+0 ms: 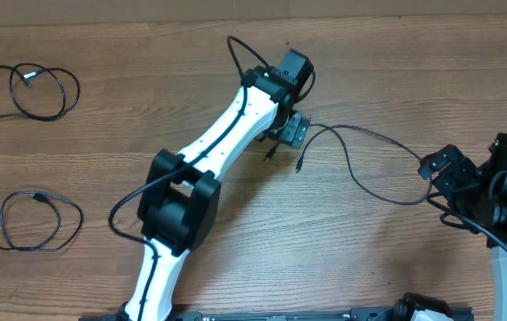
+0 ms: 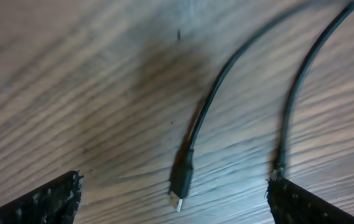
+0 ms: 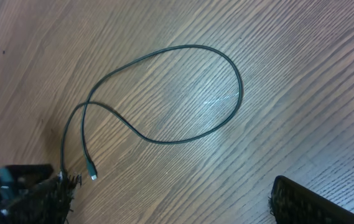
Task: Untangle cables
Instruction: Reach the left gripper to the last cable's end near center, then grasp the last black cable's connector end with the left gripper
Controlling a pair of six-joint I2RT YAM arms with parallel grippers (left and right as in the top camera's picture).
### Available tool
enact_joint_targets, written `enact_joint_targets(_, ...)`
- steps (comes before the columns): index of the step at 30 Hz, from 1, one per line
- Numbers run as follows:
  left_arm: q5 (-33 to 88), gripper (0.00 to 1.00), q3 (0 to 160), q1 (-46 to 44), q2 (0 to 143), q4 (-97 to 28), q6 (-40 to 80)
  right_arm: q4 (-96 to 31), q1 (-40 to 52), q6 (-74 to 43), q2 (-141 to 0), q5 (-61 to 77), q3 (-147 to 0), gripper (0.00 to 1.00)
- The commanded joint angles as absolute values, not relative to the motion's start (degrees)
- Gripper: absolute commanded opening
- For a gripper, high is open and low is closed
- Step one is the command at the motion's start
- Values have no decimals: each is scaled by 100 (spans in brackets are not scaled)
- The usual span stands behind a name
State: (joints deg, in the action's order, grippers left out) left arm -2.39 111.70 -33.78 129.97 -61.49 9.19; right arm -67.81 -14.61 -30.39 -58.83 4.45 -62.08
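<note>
Wooden table (image 1: 146, 53).
- Coiled cable (image 1: 26, 89) at 10 o'clock.
- Second coiled cable (image 1: 39, 218) at 8 o'clock. Both well apart from arms.
- Left gripper (image 1: 293, 134) near centre, jaws spread wide, pinching nothing.
- USB plug (image 2: 180, 180) of third cable (image 3: 241, 93) lies on wood between fingers (image 2: 307, 205). Another strand lies below one fingertip.
- Third cable loops loosely toward 3 o'clock.
- Right gripper (image 1: 436, 165) at 3 o'clock, jaws spread, empty, just beside cable's bend.

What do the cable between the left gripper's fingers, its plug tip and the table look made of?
Cable: probably rubber or plastic sheath, matte black; it curves smoothly.
Plug tip: likely bare metal, pale and shiny.
Table: wood or wood-look laminate, streaked brown grain; can't tell which.
</note>
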Motion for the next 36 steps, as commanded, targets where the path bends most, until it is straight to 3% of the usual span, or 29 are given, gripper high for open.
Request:
enact_joint_targets(1, -283, 94, 11222, -3422, 13229, -6241, 196, -6761, -1476, -3015, -5961, 392, -6307, 100)
enact_joint_targets(5, 104, 88, 11222, -3422, 13343, -6215, 185, -6764, -1476, -3013, -6082, 395, -6307, 100)
enact_joint_targets(10, 145, 69, 11222, -3422, 13375, -6163, 185, -6775, -1476, -3013, -6187, 414, -6307, 100)
enact_joint_targets(18, 132, 67, 11209, -3424, 13378, -6088, 123, -6818, -1476, -3013, -6261, 412, -6307, 100)
enact_joint_targets(23, 106, 56, 11013, -3439, 13378, -6080, 121, -6823, -1476, -3013, -6261, 410, -6307, 100)
enact_joint_targets(32, 49, 54, 10366, -3439, 13378, -5774, 126, -6827, -1476, -3013, -6261, 410, -6307, 100)
enact_joint_targets(34, 47, 48, 10333, -3444, 13378, -5774, 123, -6825, -1476, -3013, -6261, 410, -6307, 100)
enact_joint_targets(36, 45, 36, 10333, -3444, 13378, -5765, 126, -6825, -1476, -3013, -6261, 410, -6307, 100)
